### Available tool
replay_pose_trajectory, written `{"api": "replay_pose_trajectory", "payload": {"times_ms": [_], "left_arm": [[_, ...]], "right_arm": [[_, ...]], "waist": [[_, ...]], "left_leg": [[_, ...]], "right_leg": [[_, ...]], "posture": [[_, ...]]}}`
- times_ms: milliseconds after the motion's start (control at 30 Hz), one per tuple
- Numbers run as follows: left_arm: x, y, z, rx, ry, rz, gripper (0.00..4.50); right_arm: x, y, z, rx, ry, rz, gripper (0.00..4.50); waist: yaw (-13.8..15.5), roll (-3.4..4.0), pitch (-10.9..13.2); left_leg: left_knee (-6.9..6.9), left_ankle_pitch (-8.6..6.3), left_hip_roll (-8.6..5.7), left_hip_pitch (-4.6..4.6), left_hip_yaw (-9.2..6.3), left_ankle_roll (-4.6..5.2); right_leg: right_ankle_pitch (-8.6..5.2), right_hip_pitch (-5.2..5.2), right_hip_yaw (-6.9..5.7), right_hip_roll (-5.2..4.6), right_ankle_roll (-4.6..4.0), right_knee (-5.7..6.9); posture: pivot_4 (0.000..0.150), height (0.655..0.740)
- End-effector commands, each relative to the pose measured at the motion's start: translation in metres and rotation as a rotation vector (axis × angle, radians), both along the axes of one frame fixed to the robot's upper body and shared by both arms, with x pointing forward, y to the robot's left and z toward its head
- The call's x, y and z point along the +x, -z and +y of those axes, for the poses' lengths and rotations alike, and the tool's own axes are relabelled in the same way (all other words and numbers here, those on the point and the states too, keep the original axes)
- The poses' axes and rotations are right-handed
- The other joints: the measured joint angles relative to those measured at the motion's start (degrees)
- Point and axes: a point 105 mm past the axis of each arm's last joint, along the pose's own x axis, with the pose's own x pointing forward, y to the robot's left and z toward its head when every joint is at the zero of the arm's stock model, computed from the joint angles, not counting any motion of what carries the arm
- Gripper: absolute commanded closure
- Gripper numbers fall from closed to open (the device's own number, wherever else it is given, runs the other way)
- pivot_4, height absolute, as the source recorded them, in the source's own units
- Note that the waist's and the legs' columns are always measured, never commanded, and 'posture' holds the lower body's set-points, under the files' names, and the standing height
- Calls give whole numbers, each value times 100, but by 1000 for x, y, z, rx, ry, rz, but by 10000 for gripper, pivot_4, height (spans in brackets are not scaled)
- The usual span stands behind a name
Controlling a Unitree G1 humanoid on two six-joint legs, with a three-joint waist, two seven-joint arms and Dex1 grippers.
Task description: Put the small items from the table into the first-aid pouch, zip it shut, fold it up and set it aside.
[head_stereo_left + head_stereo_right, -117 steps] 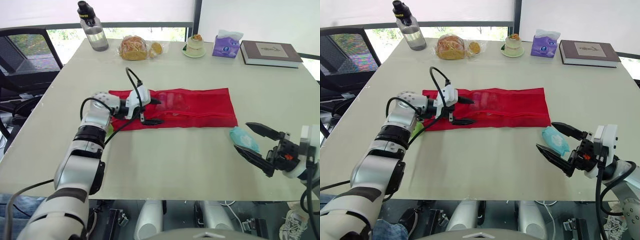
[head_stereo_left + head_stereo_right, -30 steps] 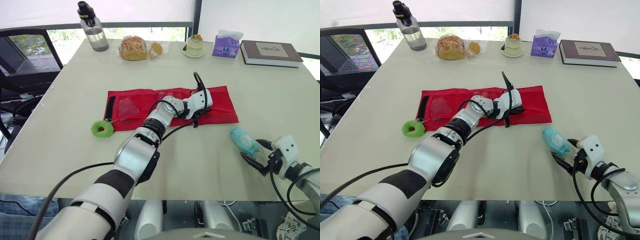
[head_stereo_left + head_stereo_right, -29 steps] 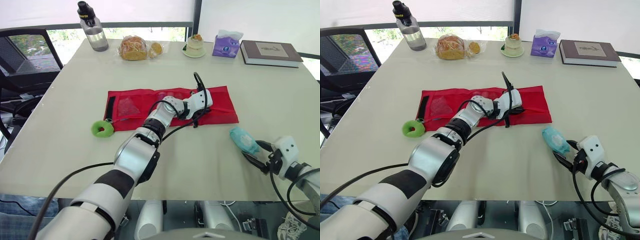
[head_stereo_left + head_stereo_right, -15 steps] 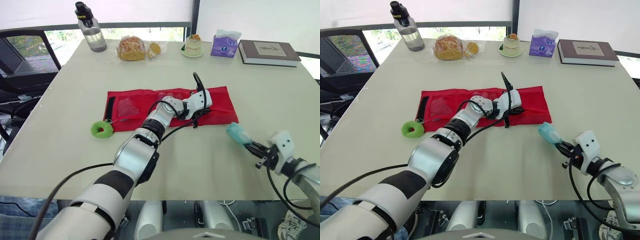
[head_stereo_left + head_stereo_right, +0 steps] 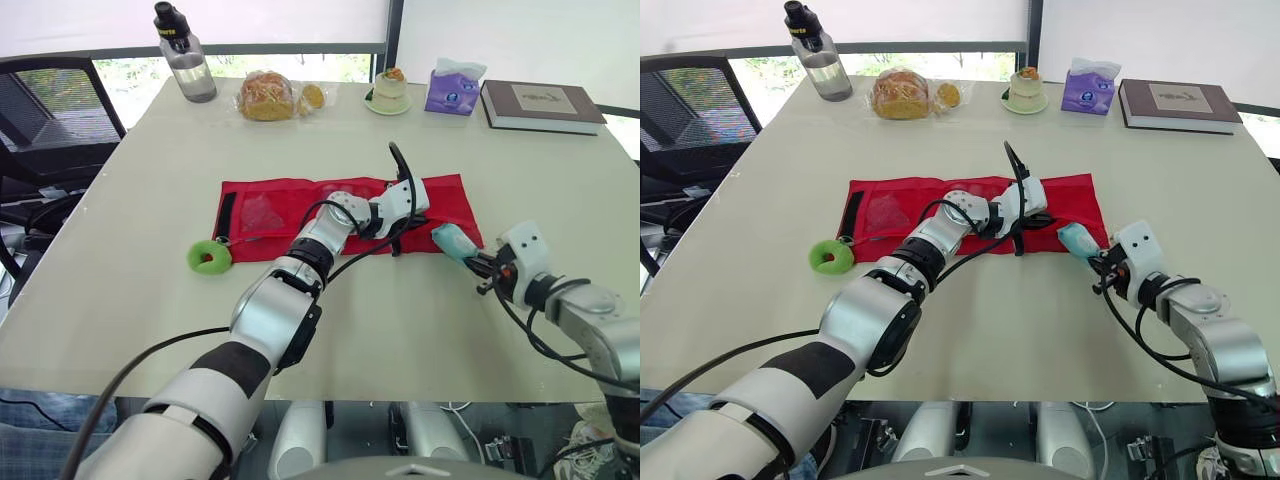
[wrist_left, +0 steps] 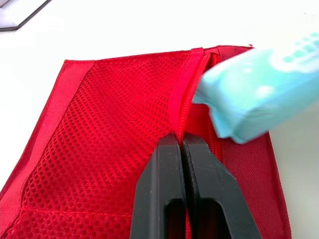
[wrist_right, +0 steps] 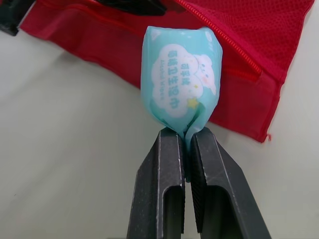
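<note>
Right end effector (image 7: 185, 144) has its 2 black fingers clamped on the crimped end seam of a pale-blue wet-wipe packet (image 7: 180, 82). Seen from the right wrist, the packet's face carries blue Chinese characters that I cannot read, a cartoon figure and small stars. From the head it is just a plain pale-blue shape at centre right of the frame, at the right end of the red mesh first-aid pouch (image 5: 290, 205). Whether it touches the pouch I cannot tell.

The left end effector (image 6: 180, 144) is pressed together on the mesh edge beside the zipper track. The left wrist view makes that pinch plain, with the packet close in front of it.

The pouch lies flat and unfolded mid-frame on the pale worktop (image 5: 350, 330). A green ring (image 5: 208, 257) lies at centre left, near the pouch's black strap.

Along the top of the frame stand a water bottle (image 5: 185, 60), bagged bread (image 5: 268, 96), a small cake (image 5: 389, 90), a purple tissue pack (image 5: 455, 90) and a book (image 5: 540, 105).
</note>
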Motion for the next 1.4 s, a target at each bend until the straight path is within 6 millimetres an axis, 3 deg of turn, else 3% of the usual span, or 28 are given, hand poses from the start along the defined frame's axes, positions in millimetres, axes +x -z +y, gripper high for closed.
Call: {"api": "replay_pose_trajectory", "payload": {"times_ms": [33,367,500,533,567,700,733,967,1200,1300,1400], "left_arm": [[-3,-22,-14,-60,42,-51,45000],[-10,-22,-26,-93,58,-27,45000],[-12,-22,-29,-102,63,-18,45000],[-12,-22,-29,-105,61,-14,45000],[-12,-22,-29,-107,59,-11,45000],[-10,-20,-27,-107,40,-6,45000],[-9,-21,-26,-110,36,-4,45000],[-7,-23,-27,-127,19,13,45000],[-11,-25,-30,-158,40,58,45000],[-18,-31,-31,-192,111,133,36395],[-20,-43,-26,-224,145,144,23342]], "right_arm": [[11,-8,1,-16,28,-25,44214],[69,-23,25,98,243,-107,44214],[76,-28,36,114,214,-130,44214],[76,-28,37,115,210,-131,37985],[76,-28,36,115,211,-132,35536],[69,-30,33,106,202,-144,15458],[65,-31,32,105,192,-144,12796],[29,-42,35,128,87,-131,12796],[-2,-48,23,192,55,-109,12796],[-9,-50,4,202,88,-126,12180],[-6,-51,-10,201,125,-136,12180]], "waist": [[-3,0,0],[-3,2,-1],[14,4,0],[13,4,0],[10,4,0],[-13,4,0],[-12,4,0],[-27,6,-1],[-15,5,-1],[-12,5,-1],[-30,5,0]], "left_leg": [[0,0,0,0,-1,0],[0,0,1,1,1,0],[-1,0,-1,-12,-1,0],[-1,0,-1,-12,1,0],[-1,0,-1,-12,1,0],[-3,0,-1,-10,-1,1],[-3,0,-1,-10,-2,1],[-4,0,0,-10,-2,1],[-1,0,0,-9,-2,1],[-2,0,0,-9,-4,1],[-1,0,0,-9,-2,1]], "right_leg": [[0,0,-1,0,0,0],[1,-3,1,2,-1,5],[1,-6,-3,-1,-1,0],[1,-6,-2,-2,-1,-2],[1,-6,-2,-2,-1,-2],[1,-7,-2,-1,-1,2],[1,-7,-3,-1,-1,3],[1,-8,-2,0,-1,1],[1,-6,-1,0,-1,1],[0,-6,-3,0,-1,1],[0,-6,-1,0,-1,1]], "posture": [[1500,7400],[1500,7400],[1500,7400],[1500,7400],[1500,7400],[1500,7400],[1500,7400],[1500,7400],[1500,7400],[1500,7400],[1500,7400]]}}
